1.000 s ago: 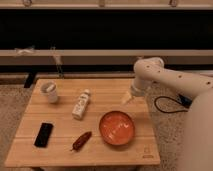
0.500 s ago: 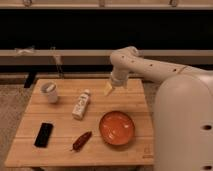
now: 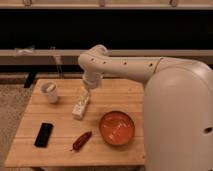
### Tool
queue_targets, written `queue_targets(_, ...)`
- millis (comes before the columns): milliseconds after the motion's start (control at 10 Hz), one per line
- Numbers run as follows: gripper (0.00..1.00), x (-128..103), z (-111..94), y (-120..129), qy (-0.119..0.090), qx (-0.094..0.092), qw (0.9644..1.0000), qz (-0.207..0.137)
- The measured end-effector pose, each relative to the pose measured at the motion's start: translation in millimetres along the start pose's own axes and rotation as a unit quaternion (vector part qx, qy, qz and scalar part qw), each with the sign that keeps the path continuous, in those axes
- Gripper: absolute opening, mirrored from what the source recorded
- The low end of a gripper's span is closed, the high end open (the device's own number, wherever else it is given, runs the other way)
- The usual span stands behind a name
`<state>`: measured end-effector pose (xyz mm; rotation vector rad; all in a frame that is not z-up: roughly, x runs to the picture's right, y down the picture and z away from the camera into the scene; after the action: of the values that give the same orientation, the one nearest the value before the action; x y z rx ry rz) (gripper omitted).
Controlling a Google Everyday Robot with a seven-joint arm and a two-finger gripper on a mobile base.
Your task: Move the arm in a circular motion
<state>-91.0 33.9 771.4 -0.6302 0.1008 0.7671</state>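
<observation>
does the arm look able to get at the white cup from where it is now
Probably yes. The gripper at the end of the arm hangs just above the white bottle; the cup stands close by, to its left in the view, with only bare table between.

arm [image 3: 125,67]: smooth white plastic | gripper [image 3: 85,95], near table's far edge: matt cream | table [image 3: 55,152]: pale wood | bowl [image 3: 116,128]: glossy orange

A: Light?
B: Dim, warm, from overhead. The arm [image 3: 120,67] is the brightest thing, shaded underneath, with no glare.
A: Shadows?
B: Soft ones. The table [image 3: 60,145] is evenly lit. The gripper [image 3: 85,94] hangs pale above the bottle [image 3: 80,107]. Background's nearly black.
</observation>
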Motion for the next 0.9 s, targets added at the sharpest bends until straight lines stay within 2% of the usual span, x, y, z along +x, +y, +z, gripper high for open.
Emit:
queue_targets(200,0.8,8,-17,55,-0.011,-0.003,0.9975,-0.07)
queue_targets(300,0.8,13,-23,72,-0.014,-0.007,0.9957,-0.092)
queue_targets(500,0.8,42,-43,118,-0.023,-0.027,0.9881,-0.15)
queue_targets(600,0.8,58,-51,131,-0.025,-0.035,0.9848,-0.169)
queue_targets(700,0.8,82,-62,149,-0.028,-0.044,0.9806,-0.189)
queue_targets(800,0.8,102,-65,157,-0.025,-0.047,0.9804,-0.19)
queue_targets(900,0.8,115,-65,164,-0.021,-0.049,0.9827,-0.177)
